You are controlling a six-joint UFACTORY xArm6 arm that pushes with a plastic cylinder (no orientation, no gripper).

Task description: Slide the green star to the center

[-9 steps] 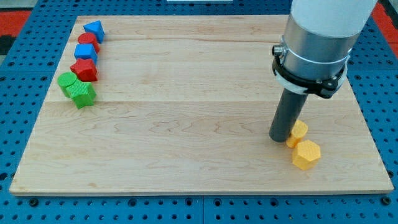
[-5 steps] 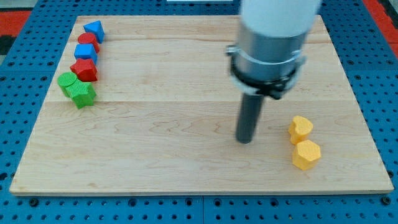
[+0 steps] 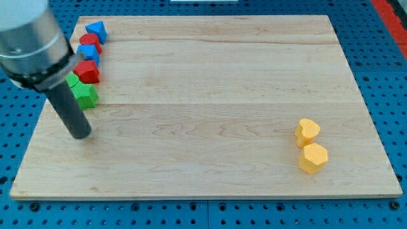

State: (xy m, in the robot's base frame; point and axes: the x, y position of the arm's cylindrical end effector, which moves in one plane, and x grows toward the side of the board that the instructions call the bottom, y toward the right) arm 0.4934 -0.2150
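Observation:
The green star [image 3: 86,96] lies near the board's left edge, partly covered by the rod. My tip [image 3: 81,134] rests on the wooden board [image 3: 210,95] just below the star, toward the view's bottom, a short gap from it. A second green block [image 3: 72,81] touches the star's upper left and is mostly hidden behind the rod.
Above the green blocks runs a column along the left edge: a red block [image 3: 86,72], a blue block [image 3: 88,52], a red block [image 3: 91,40] and a blue triangle [image 3: 96,30]. Two yellow blocks [image 3: 307,131] [image 3: 313,158] sit at the lower right.
The rod has swept from beside the yellow blocks at the right across the board to the left edge, stopping just below the green star. Only the yellow heart has moved slightly.

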